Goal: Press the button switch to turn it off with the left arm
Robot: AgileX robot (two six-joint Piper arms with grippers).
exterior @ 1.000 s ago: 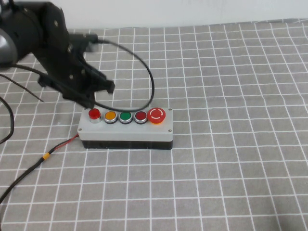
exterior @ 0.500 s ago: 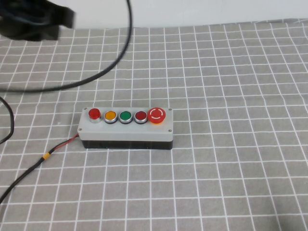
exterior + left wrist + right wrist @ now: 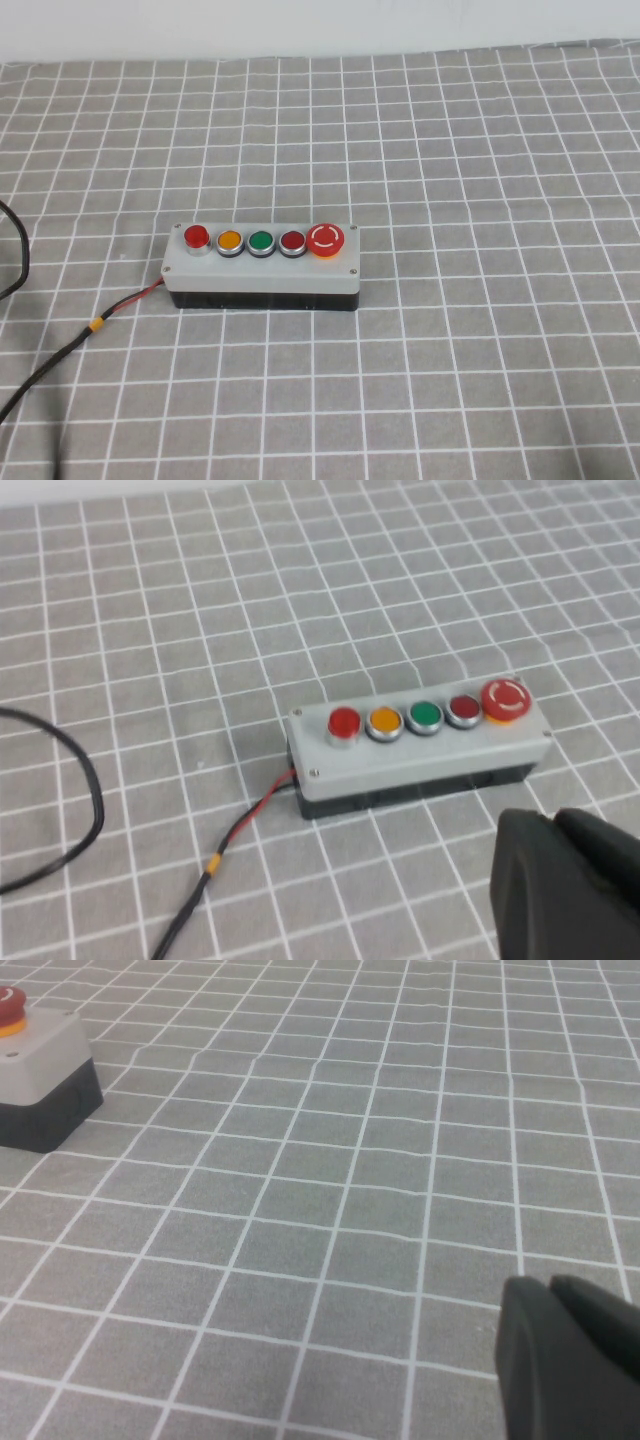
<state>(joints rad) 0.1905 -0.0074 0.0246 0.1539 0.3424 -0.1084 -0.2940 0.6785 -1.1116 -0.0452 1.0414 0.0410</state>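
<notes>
- High view: a dark bit of the right arm shows in the bottom right corner. Only the grey box (image 3: 262, 265) on the gridded worktop (image 3: 480, 150), near centre, slightly toward 9 o'clock.
- Black cable (image 3: 40, 375) runs off the frame edge at 8 o'clock; its far end is cut off. Its red lead meets the box's 9 o'clock end.
- Button switch (image 3: 196, 237): small red button with a silver ring, at the 9 o'clock end of the row on the box top. Whether it glows is hard to make out.
- Row from there toward 3 o'clock: yellow button (image 3: 229, 241), green button (image 3: 261, 241), darker red button (image 3: 292, 241), large red mushroom button (image 3: 326, 239).
- Left wrist view: left end effector (image 3: 568, 885) shows only as a dark blurred mass in one corner, cropped by the frame. It is clear of the box and touches nothing; fingers are not resolvable, so cannot tell whether clenched or released.
- Same view gives all five buttons from the other angle, plus a black cable loop (image 3: 70, 810) on the worktop well apart from the box, of which the high view catches only a sliver at 9 o'clock.
- Right wrist view: right end effector (image 3: 570, 1360) is also a dark corner mass, cropped. It sits over bare worktop, well apart from the box; cannot tell its state either.
- That view catches only one end of the box, with a sliver of the mushroom button; the other four buttons are out of frame.
</notes>
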